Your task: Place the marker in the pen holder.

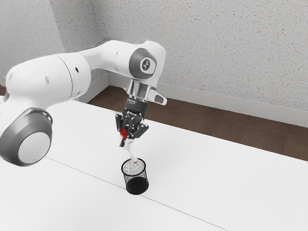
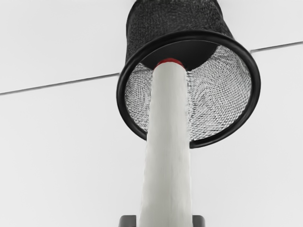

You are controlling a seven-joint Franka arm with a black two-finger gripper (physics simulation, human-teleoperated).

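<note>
The white arm is arching over, pointing its gripper downward. Below the fingers, a black mesh pen holder is standing upright. The fingers are clasping the marker, its red-tipped end slanting down at the holder's mouth.

Exterior view: bright, diffuse illumination; the desk appears nearly white, the floor dark at right, with soft grey shading beneath the arm. Wrist view: even brightness, gentle shading along the marker.

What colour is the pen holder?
Black! The pen holder is black mesh with a black rim. The wrist view shows it best.
</note>
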